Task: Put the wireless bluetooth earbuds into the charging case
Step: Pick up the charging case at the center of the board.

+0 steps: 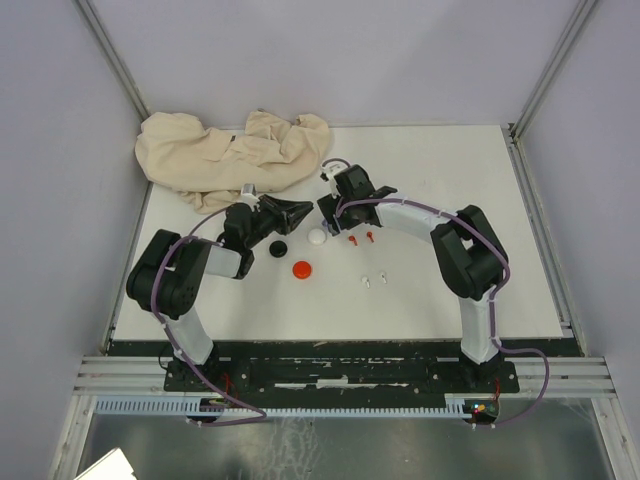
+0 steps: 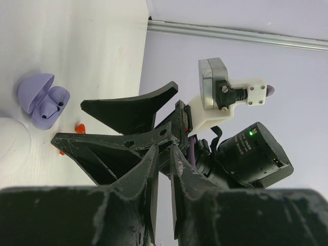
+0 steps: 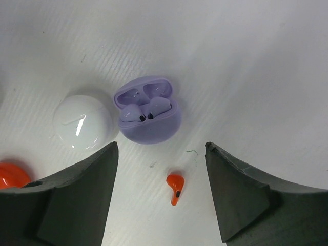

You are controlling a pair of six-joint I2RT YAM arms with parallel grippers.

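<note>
In the right wrist view a purple charging case (image 3: 148, 115) lies open on the white table, with two purple earbuds (image 3: 146, 110) seated inside. A red earbud (image 3: 175, 187) lies loose between the fingers of my right gripper (image 3: 161, 154), which hangs open above it and holds nothing. The left wrist view shows the same purple case (image 2: 43, 100) off to the left. My left gripper (image 2: 164, 154) points at the right gripper; its jaws stand a narrow gap apart with nothing between them. From above, the two grippers (image 1: 305, 212) (image 1: 330, 215) nearly meet. Two red earbuds (image 1: 360, 239) and two white earbuds (image 1: 373, 279) lie loose.
A closed white case (image 1: 317, 237), a black case (image 1: 279, 247) and a red case (image 1: 301, 269) sit near the grippers. A crumpled beige cloth (image 1: 235, 155) covers the back left of the table. Enclosure walls stand around the table (image 1: 450, 290).
</note>
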